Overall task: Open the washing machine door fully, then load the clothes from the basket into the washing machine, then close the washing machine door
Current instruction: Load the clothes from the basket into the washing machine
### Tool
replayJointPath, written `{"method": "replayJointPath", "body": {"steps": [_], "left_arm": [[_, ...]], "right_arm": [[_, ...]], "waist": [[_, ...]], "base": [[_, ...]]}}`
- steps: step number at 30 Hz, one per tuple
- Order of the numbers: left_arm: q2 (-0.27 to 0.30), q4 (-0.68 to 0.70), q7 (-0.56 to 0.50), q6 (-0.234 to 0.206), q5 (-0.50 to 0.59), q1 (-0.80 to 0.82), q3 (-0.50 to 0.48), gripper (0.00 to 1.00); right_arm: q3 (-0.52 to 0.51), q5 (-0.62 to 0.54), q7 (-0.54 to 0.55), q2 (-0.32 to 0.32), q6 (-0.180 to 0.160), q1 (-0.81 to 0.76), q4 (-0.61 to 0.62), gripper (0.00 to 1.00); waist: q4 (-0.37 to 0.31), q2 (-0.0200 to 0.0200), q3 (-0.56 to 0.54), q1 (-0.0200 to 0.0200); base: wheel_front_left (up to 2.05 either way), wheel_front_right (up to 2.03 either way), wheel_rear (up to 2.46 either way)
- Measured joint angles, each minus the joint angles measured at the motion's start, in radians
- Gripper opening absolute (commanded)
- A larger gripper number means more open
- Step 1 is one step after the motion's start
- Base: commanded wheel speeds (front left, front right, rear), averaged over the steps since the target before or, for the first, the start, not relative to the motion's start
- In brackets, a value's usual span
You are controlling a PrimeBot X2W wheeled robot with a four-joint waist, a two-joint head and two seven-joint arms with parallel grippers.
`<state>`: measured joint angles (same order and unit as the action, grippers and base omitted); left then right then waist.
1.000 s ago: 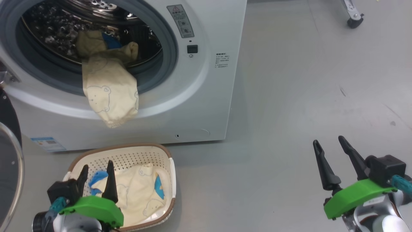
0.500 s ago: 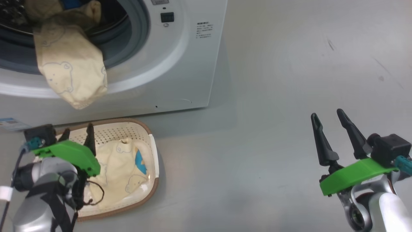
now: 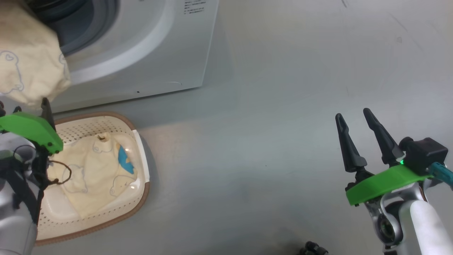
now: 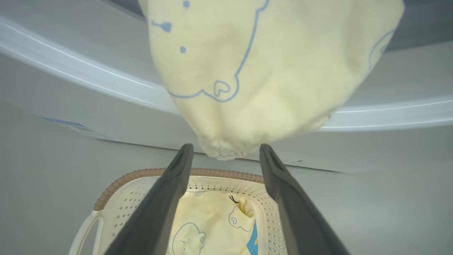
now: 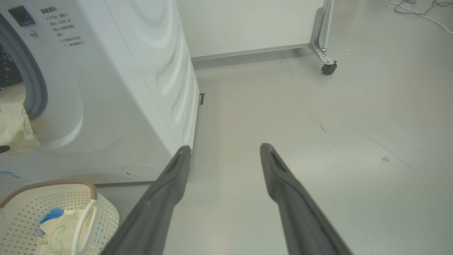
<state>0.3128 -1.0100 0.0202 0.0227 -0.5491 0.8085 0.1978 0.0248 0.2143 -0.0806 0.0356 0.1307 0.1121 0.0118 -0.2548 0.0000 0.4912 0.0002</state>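
**LOADING STAGE: ONE GARMENT HALF IN, ONE IN THE BASKET**

**Status.** The washing machine (image 3: pixel 159 42) stands at the far left. Its grey gasket (image 3: pixel 88 21) is exposed and cloth hangs out of the opening, so the door-opening step is judged complete. The clothes are in two places:

1. The hanging garment (image 4: pixel 269 63), pale yellow with blue bear outlines, drapes out of the opening and down the white front panel. Its hem ends above the far rim of the basket (image 3: pixel 136 198). It is judged only partly loaded.
2. The second garment (image 3: pixel 88 170), which has a blue patch, lies crumpled inside the basket. The basket sits on the floor (image 3: pixel 265 141), just in front of the machine.

**Grippers.**
- The left gripper (image 4: pixel 226 150) is spread and grips nothing. In the left wrist view its fingertips flank the hem of the hanging garment. Whether they touch the cloth cannot be told.
- The right gripper (image 3: pixel 353 115) is also spread and empty. It is held over bare floor, well to the right of the machine and basket.

**Remaining work (judged).**
- Push the hanging garment fully into the machine.
- Transfer the second garment from the basket.
- Close the door.

Loading is roughly half done, and the closing step has not begun.
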Motion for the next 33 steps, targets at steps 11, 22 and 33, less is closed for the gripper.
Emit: {"method": "replayJointPath", "body": {"steps": [11,22,33], "left_arm": [[0.036,-0.096,0.016,0.074,-0.024,0.093,0.002,0.87],[0.034,-0.154,-0.091,0.101,-0.023,0.14,0.068,0.0],[0.114,0.124,-0.466,0.108,-0.093,0.196,0.25,0.0]], "right_arm": [[0.033,0.014,-0.018,0.0,0.0,0.023,-0.035,1.0],[0.044,0.024,-0.03,0.0,0.0,0.029,-0.055,1.0],[0.059,0.024,-0.022,0.0,0.0,0.029,-0.056,1.0]], "waist": [[-0.037,0.0,0.042,-0.0001],[-0.02,0.0,0.033,-0.0002],[0.037,0.0,0.024,-0.0002]], "base": [[0.0,0.0,0.0],[0.0,0.0,0.0],[0.0,0.0,0.0]]}}
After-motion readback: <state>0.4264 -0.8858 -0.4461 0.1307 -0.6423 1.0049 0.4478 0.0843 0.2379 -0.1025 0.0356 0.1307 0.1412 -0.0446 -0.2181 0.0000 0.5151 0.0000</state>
